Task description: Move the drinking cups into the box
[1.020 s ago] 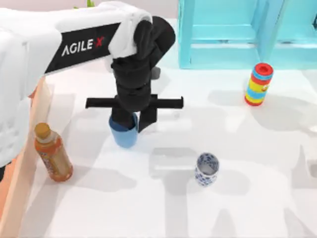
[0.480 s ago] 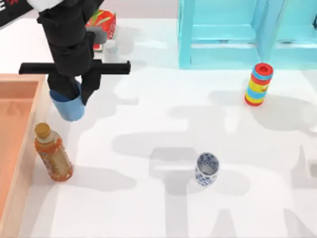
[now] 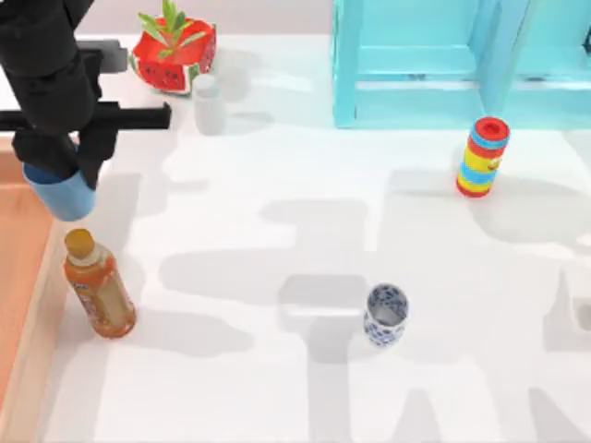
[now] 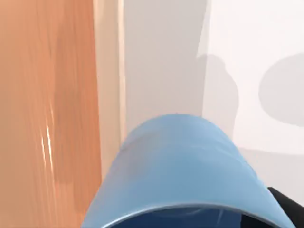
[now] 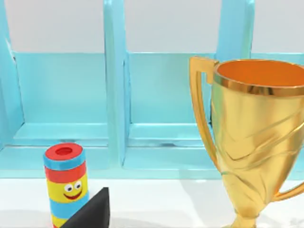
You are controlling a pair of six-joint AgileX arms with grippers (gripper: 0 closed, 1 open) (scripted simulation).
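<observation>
From above, the blue cup [image 3: 63, 194] is gripped by the left end effector [image 3: 57, 171] beside the box [image 3: 18, 305]; the floral cup [image 3: 385, 315] stands on the tabletop [image 3: 277, 369]. At the left wrist, the blue cup [image 4: 180, 175] hangs by the box wall [image 4: 107, 85]

No readable text, brand or nos. anywhere; orange bottle [image 3: 100, 293] near left has a label, too small to read.
</observation>
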